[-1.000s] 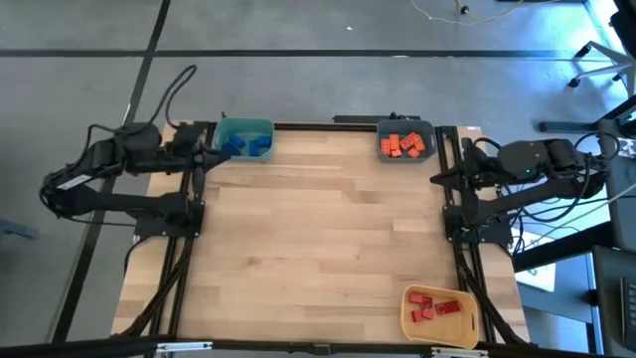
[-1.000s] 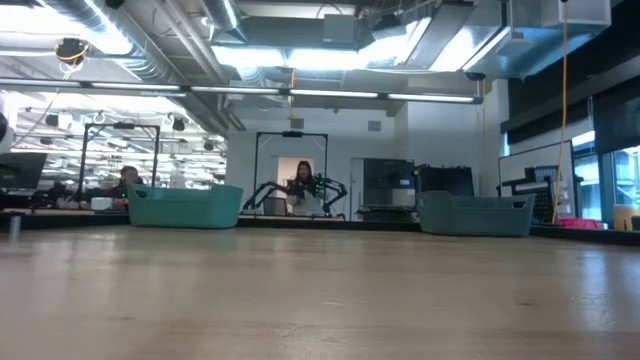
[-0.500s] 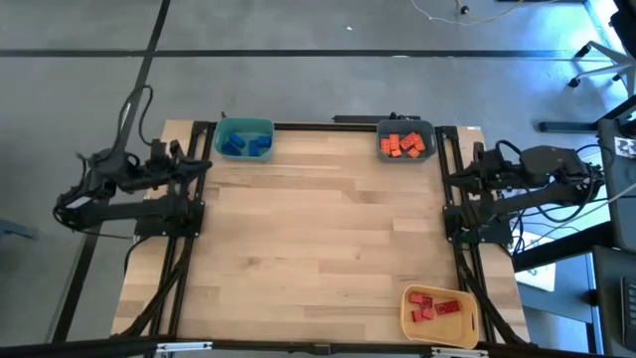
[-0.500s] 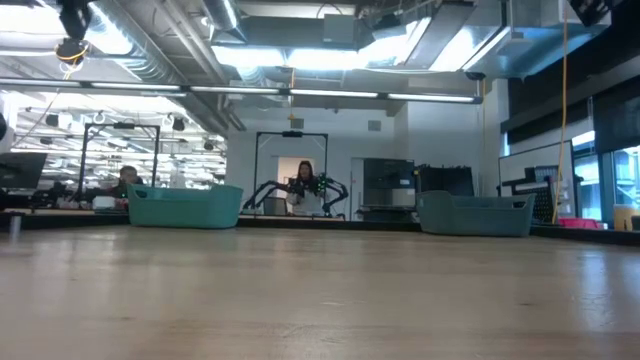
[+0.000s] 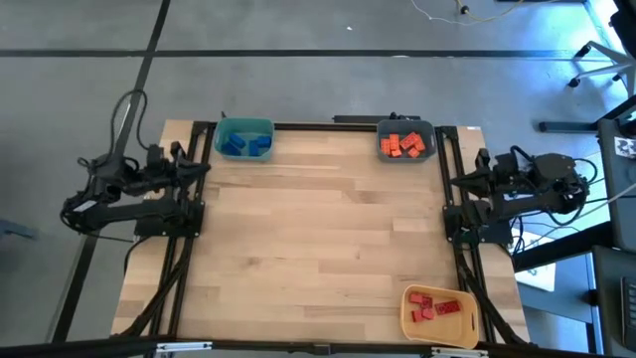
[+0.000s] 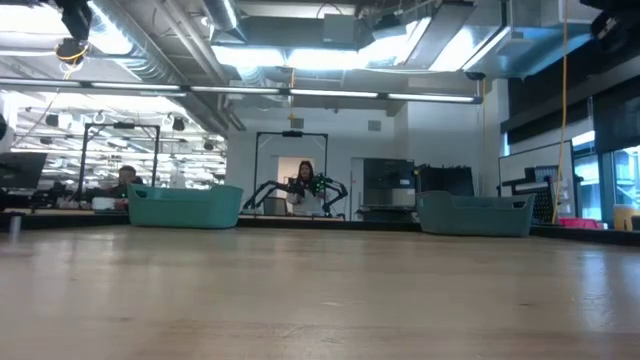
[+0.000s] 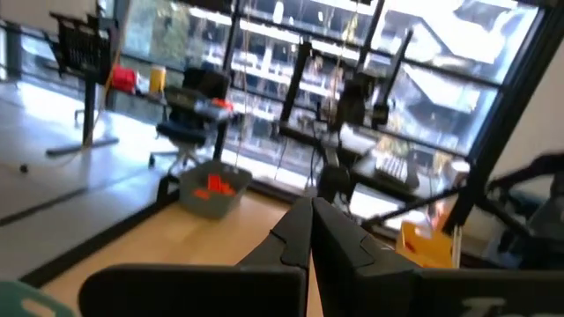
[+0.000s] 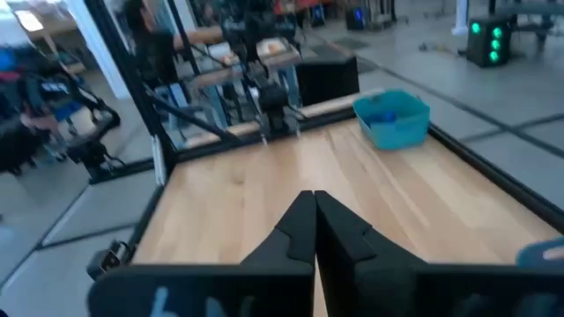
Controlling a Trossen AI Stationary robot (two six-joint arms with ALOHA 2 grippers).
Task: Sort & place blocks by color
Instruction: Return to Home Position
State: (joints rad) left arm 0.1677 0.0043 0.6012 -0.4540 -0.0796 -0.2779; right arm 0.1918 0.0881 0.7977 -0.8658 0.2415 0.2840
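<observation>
Blue blocks lie in the teal bin at the table's far left. Orange blocks fill the grey-blue bin at the far right. Red blocks sit in the yellow bin at the near right corner. My left gripper is shut and empty over the table's left edge, folded back near its base. My right gripper is shut and empty at the right edge. Their shut fingertips show in the left wrist view and the right wrist view.
Black rails run along the table's left and right sides beside the arm bases. The wooden tabletop spreads between the bins. In the low view people sit in the room behind the table, past the two far bins.
Both arms have drawn back and down toward their bases. My left gripper has pulled away from the teal bin toward the left edge. My right gripper has retreated from beside the grey-blue bin toward the right edge. Both stayed shut.
</observation>
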